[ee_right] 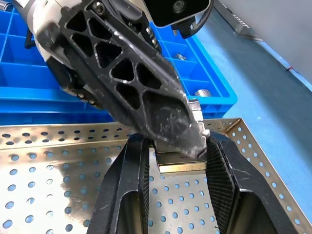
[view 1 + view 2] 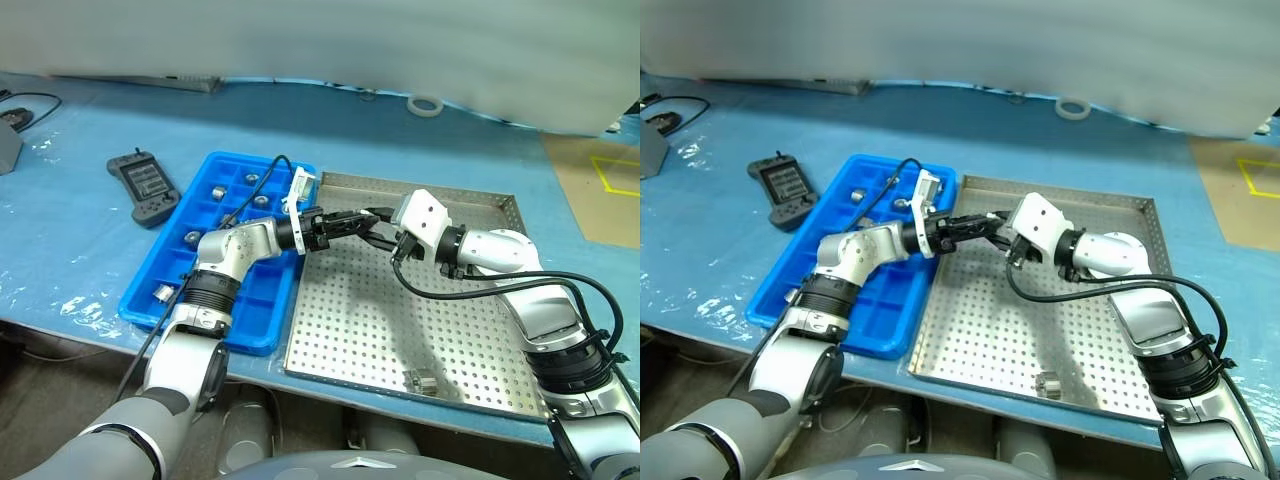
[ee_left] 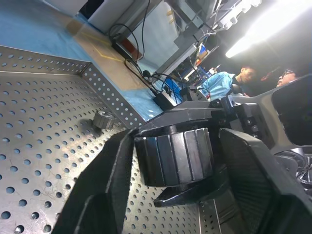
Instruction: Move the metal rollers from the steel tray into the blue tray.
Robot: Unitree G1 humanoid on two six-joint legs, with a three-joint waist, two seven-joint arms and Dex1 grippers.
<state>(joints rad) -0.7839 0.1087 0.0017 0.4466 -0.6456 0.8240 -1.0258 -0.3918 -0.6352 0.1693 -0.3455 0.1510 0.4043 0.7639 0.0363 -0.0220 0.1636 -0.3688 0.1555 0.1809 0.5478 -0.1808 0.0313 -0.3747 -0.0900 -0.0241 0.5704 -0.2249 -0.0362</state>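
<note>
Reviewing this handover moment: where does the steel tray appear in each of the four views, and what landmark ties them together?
Left eye view: the steel tray lies right of centre, beside the blue tray.
Right eye view: the same place, centre-right.
Left wrist view: its perforated floor and rim lie behind the left tool.
Right wrist view: its floor lies under the right tool.
Shared landmark: the roller that the right tool grips above the tray.
</note>
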